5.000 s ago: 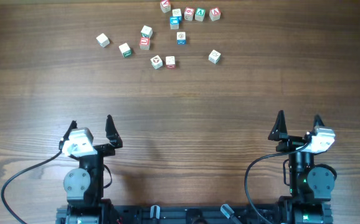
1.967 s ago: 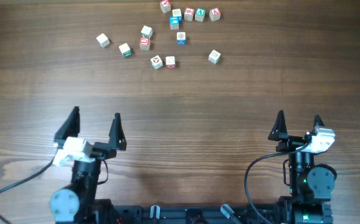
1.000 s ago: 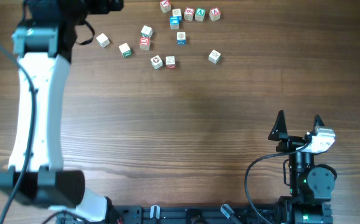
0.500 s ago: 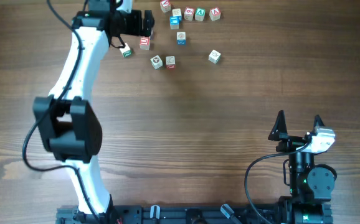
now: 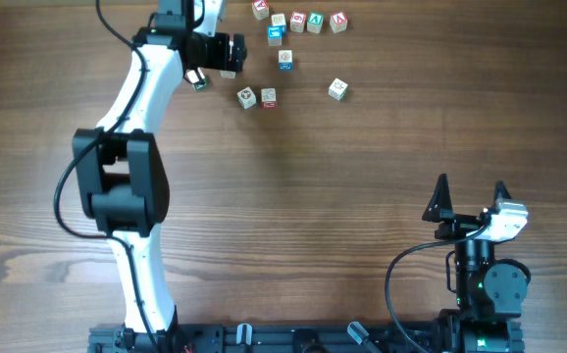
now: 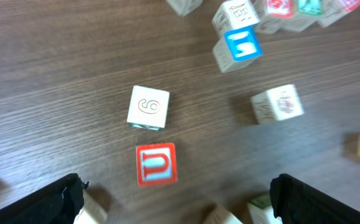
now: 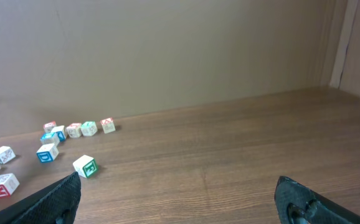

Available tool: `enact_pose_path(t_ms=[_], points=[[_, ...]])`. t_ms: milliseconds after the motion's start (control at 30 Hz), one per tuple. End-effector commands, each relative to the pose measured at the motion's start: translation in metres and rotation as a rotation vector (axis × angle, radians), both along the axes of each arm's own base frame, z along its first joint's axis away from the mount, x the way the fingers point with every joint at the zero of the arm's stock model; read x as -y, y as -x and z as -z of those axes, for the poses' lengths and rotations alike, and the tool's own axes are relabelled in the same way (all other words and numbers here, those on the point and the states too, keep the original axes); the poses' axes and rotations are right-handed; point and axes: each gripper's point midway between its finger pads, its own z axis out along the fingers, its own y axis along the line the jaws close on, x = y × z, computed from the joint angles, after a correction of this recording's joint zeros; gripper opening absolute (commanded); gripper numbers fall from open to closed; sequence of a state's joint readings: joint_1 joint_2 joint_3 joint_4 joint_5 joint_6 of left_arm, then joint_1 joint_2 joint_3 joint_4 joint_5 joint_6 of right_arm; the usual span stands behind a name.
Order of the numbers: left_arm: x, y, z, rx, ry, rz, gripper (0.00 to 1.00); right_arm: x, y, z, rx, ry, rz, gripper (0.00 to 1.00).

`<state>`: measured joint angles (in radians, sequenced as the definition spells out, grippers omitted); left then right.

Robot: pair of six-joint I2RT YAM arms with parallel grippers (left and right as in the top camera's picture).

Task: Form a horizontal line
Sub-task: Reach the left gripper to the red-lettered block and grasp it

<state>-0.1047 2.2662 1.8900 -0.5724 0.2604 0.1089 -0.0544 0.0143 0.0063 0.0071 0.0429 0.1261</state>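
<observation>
Left gripper (image 6: 177,188) open over red-marked pale wooden cube (image 6: 156,165). Short row of pale letter cubes (image 5: 315,21) lies beyond, up-right. Left arm nearer. Right gripper (image 5: 470,186) open, well apart.

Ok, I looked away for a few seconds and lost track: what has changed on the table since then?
The left arm swung out from its rest near the front edge to the far cubes; the left end effector now hangs open above the red-marked cube, holding nothing. The right end effector stayed parked and open, and the visible cubes, including the row at the far edge, lie where they were.
</observation>
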Motion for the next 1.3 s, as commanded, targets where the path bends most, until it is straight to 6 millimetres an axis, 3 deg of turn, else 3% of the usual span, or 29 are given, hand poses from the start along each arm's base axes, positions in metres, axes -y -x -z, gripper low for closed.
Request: enact_pose_path(t_ms=[0, 333, 533, 633, 733, 833, 900, 1000, 1067, 1200, 1267], points=[[0.003, -0.009, 0.022, 0.0, -0.001, 0.021, 1.0, 0.003, 0.001, -0.003, 0.011, 0.02, 0.015, 1.0], [0.004, -0.021, 0.042, 0.025, 0.002, 0.021, 1.0, 0.003, 0.001, -0.003, 0.011, 0.02, 0.015, 1.0], [0.004, -0.014, 0.076, -0.041, -0.007, 0.022, 1.0, 0.003, 0.001, -0.003, 0.011, 0.02, 0.015, 1.0], [0.005, -0.014, 0.082, -0.048, -0.008, 0.022, 0.99, 0.003, 0.001, -0.003, 0.011, 0.02, 0.015, 1.0], [0.005, -0.016, 0.079, -0.039, -0.007, 0.022, 0.86, 0.003, 0.001, -0.003, 0.011, 0.02, 0.015, 1.0], [0.005, -0.014, 0.08, -0.044, -0.008, 0.022, 0.63, 0.003, 0.001, -0.003, 0.011, 0.019, 0.015, 0.99], [0.005, -0.012, 0.079, -0.053, -0.008, 0.022, 0.56, 0.003, 0.001, -0.003, 0.011, 0.02, 0.015, 1.0], [0.005, -0.01, 0.069, -0.054, -0.009, 0.024, 0.38, 0.003, 0.001, -0.003, 0.011, 0.02, 0.015, 1.0], [0.005, -0.01, 0.051, -0.031, -0.007, 0.024, 0.25, 0.003, 0.001, -0.003, 0.011, 0.02, 0.015, 1.0], [0.004, -0.011, -0.012, 0.061, -0.006, 0.018, 0.07, 0.003, 0.001, -0.003, 0.011, 0.02, 0.015, 1.0], [-0.002, -0.009, -0.051, 0.12, -0.023, -0.001, 0.06, 0.003, 0.001, -0.003, 0.011, 0.02, 0.015, 1.0]])
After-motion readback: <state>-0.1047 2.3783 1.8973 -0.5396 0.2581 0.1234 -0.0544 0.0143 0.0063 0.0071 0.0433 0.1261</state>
